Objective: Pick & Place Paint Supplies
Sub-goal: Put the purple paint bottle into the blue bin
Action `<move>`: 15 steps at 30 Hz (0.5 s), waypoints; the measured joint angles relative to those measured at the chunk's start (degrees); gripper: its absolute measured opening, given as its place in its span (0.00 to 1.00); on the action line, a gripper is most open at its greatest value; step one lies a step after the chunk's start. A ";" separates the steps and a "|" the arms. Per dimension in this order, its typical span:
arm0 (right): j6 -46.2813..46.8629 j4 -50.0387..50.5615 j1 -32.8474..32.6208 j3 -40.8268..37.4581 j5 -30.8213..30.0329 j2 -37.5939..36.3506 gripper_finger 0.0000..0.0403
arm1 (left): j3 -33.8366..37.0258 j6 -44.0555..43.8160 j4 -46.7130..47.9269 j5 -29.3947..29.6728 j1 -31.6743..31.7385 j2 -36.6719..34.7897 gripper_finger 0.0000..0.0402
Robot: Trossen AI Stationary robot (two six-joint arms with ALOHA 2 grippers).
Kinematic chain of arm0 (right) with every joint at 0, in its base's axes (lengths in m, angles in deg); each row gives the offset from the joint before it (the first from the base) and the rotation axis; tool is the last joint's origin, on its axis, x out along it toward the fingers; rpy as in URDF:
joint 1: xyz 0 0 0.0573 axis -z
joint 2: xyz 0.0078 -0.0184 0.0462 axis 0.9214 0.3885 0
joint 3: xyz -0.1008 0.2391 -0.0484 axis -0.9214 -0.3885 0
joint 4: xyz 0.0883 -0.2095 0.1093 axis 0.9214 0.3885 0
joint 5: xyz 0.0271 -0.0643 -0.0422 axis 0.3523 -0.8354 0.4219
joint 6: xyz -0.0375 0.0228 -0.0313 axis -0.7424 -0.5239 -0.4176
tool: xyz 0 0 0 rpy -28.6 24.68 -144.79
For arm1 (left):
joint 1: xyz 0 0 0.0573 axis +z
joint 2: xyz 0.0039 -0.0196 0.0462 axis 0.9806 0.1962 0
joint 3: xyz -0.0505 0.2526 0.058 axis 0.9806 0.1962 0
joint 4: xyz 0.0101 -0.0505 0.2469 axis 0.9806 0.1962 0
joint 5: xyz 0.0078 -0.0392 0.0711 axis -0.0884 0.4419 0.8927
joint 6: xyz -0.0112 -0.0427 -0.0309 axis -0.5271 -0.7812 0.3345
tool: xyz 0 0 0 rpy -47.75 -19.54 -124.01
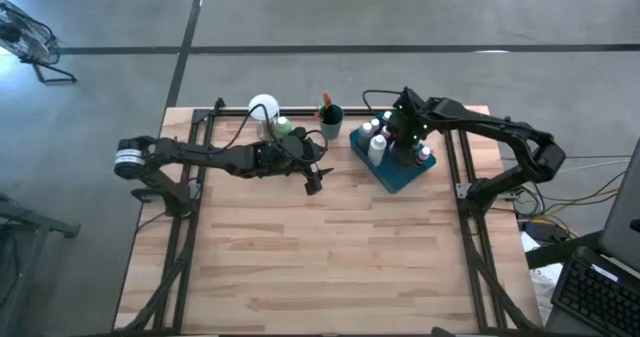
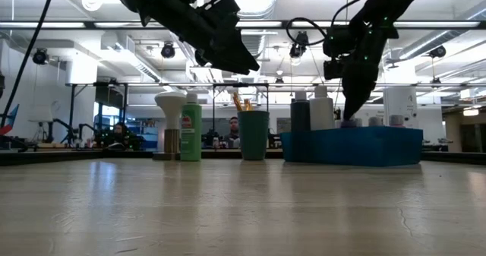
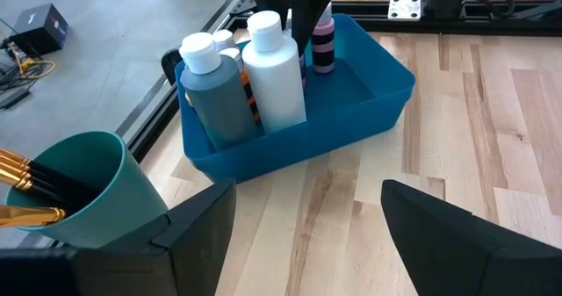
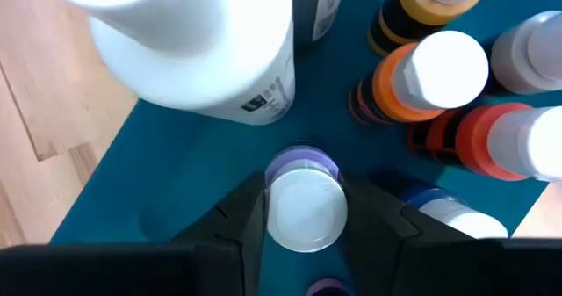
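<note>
Gripping a purple bottle (image 4: 303, 206) inside the blue tray (image 4: 176, 182), the right end effector (image 4: 303, 210) places it while the left end effector (image 3: 307, 221) waits wide open.

right end effector (image 2: 351, 113) down in blue tray (image 2: 380, 146) | left end effector (image 2: 235, 58) raised | green bottle (image 2: 190, 132) beside teal cup (image 2: 253, 135)

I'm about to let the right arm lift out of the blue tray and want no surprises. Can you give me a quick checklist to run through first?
1. Right gripper fingers on both sides of the purple bottle: ok.
2. Firmness of that grip: cannot tell.
3. Bottle upright in the blue tray: ok.
4. Orange bottle and large white bottle crowd the lift path: not ok, lift straight.
5. Left gripper open, empty, outside the tray: ok.
6. Teal cup of brushes standing apart from the tray: ok.
</note>
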 joint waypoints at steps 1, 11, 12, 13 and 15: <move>-0.10 -0.14 0.02 0.01 0.00 0.19 0.28 | 0.00 0.00 0.00 0.00 0.00 0.00 0.72; -1.16 -1.10 0.62 0.02 -0.04 2.66 0.28 | 0.00 0.00 0.03 0.00 0.00 0.01 0.72; -1.30 -1.19 0.80 0.02 -0.04 2.66 0.28 | 0.00 0.02 0.03 0.00 0.00 0.00 0.72; -1.43 -1.29 0.93 0.02 -0.11 2.66 0.28 | 0.00 0.02 0.03 0.00 0.00 0.00 0.72; -1.51 -1.63 1.22 0.02 -0.17 2.66 0.28 | 0.00 0.02 0.03 0.00 0.00 0.00 0.72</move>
